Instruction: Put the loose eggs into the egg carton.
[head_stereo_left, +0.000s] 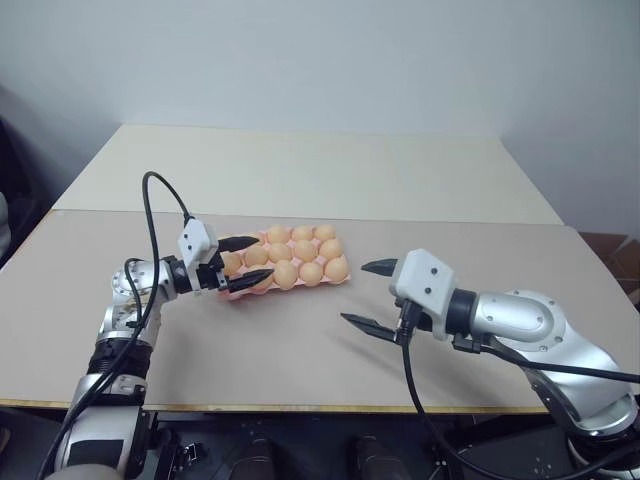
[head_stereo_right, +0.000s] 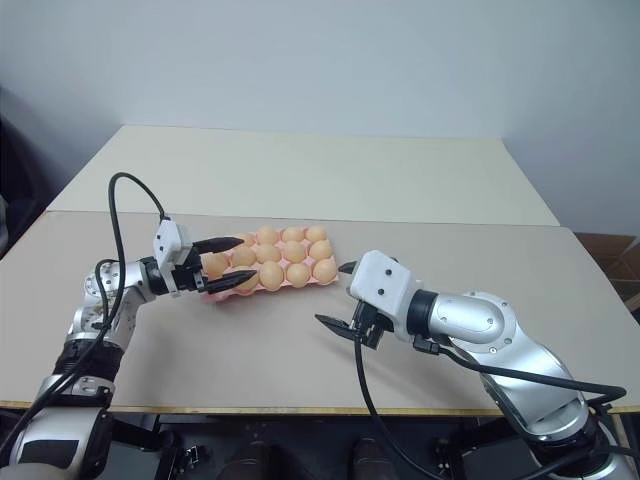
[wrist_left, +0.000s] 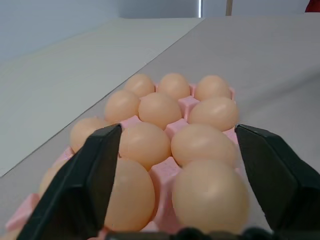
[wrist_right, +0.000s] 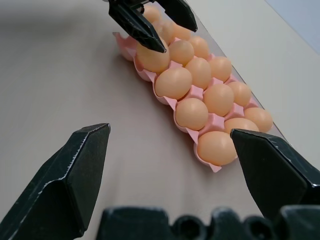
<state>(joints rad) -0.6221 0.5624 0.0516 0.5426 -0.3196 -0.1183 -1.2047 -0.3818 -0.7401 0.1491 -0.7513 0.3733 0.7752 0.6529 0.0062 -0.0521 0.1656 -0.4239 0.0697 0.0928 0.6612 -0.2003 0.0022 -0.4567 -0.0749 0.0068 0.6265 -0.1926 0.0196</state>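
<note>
The pink egg carton (head_stereo_left: 343, 279) lies flat in the middle of the table, its long side running left to right. Pale orange eggs (head_stereo_left: 311, 272) sit in its cups; loose eggs are out of view. My left gripper (head_stereo_left: 257, 259) reaches in level from the left and stands open over the carton's left end. In the left wrist view its fingers (wrist_left: 95, 175) straddle the nearest eggs (wrist_left: 210, 195), which rest in their cups. My right gripper (head_stereo_left: 366, 295) hovers open and empty above the table just right of the carton (wrist_right: 124, 49), pointing at it.
The carton rests on a beige tabletop (head_stereo_left: 300, 350) whose front edge runs close below the arms. A lighter table (head_stereo_left: 320, 170) adjoins it behind, up to a white wall. A black cable (head_stereo_left: 150, 215) loops above my left arm.
</note>
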